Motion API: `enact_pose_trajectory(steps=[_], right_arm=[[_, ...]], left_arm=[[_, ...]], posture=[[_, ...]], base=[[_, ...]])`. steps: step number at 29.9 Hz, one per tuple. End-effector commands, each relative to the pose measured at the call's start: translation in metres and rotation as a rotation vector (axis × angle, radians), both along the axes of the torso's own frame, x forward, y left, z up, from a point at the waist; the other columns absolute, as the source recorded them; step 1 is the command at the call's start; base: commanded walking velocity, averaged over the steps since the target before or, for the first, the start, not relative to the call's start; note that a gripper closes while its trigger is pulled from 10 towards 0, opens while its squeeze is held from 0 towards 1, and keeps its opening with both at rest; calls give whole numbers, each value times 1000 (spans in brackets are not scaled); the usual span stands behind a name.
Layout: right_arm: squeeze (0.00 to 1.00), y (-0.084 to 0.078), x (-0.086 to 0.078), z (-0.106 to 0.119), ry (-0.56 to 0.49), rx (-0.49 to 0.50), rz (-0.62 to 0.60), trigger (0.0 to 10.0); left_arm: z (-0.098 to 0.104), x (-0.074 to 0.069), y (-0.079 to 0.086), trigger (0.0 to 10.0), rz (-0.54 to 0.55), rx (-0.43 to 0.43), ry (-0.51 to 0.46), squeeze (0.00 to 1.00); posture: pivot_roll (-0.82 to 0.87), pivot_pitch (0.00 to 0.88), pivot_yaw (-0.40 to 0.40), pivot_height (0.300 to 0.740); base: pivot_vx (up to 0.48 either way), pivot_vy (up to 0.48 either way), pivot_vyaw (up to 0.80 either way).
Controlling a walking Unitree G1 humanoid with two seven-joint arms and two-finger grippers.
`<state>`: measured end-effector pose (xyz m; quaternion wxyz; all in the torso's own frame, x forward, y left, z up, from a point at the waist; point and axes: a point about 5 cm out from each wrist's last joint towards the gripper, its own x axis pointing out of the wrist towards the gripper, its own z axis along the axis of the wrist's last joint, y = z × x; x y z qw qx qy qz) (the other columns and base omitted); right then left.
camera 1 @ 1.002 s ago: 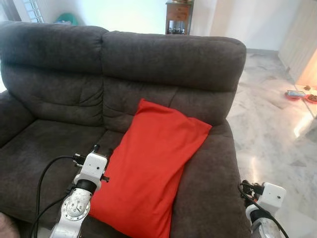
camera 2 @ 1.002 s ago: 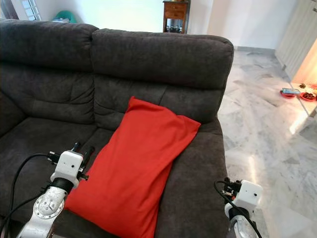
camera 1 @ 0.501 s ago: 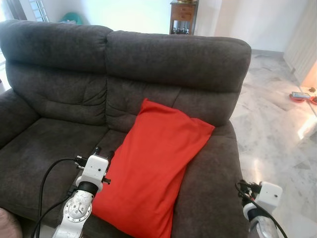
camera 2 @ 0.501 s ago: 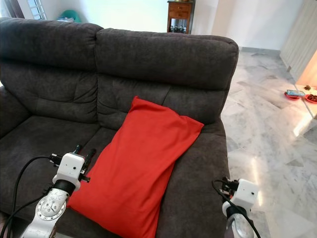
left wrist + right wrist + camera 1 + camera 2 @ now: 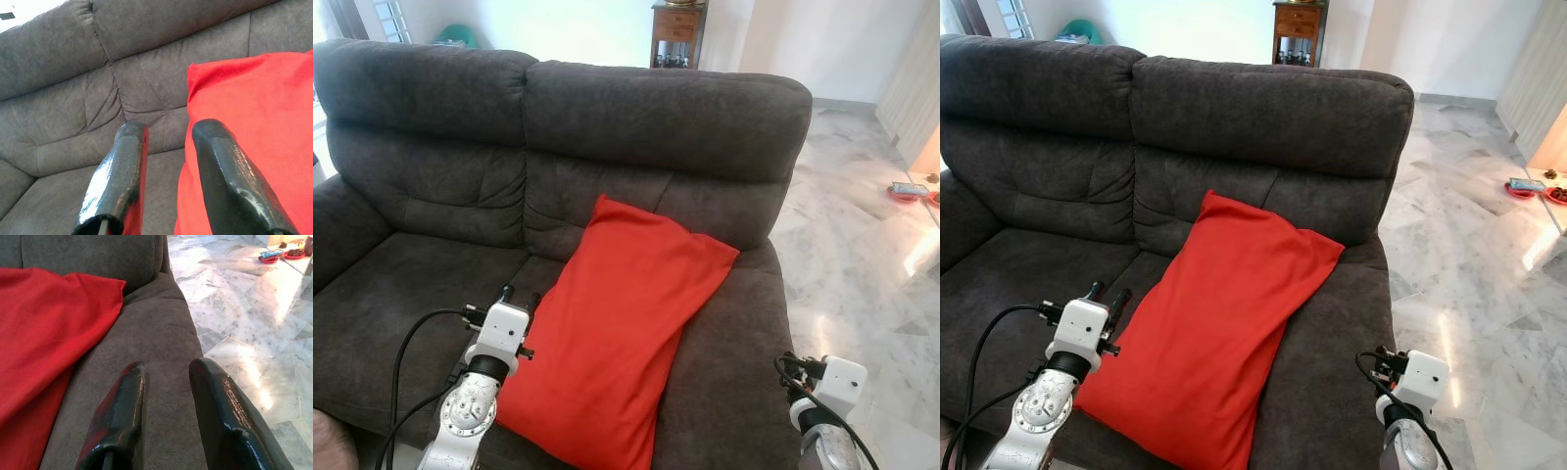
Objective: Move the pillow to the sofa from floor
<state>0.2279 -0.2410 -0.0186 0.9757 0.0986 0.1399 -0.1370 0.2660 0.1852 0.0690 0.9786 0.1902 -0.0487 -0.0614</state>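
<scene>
Left gripper (image 5: 517,297) parted and empty, lower left; draw straight back, avoiding snagging pillow (image 5: 617,328) on sofa (image 5: 656,108).

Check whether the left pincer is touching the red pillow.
Cannot tell. Left wrist view shows open left pincer at the red pillow edge, neither contact nor gap plain.

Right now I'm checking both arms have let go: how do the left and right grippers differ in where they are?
The left gripper sits over the seat at the red pillow's edge; the right gripper is at the sofa's right edge, apart from the pillow. The left's far finger overlaps red fabric; the right's fingers show grey upholstery and floor behind. Both are open, holding nothing.
</scene>
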Motion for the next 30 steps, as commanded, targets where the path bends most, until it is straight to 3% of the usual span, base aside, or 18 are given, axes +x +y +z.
enact_pose_trajectory(steps=[1, 30], right_arm=[[0, 1, 4, 2, -12, -2, 1, 10000], [0, 2, -5, -5, 27, -6, 15, 10000]], left_arm=[[-1, -1, 0, 10000, -2, 6, 1, 0], [-6, -9, -3, 10000, -11, -3, 17, 0]], posture=[[137, 0, -34, 738], [135, 0, -35, 738]], base=[[0, 0, 0], [0, 0, 0]])
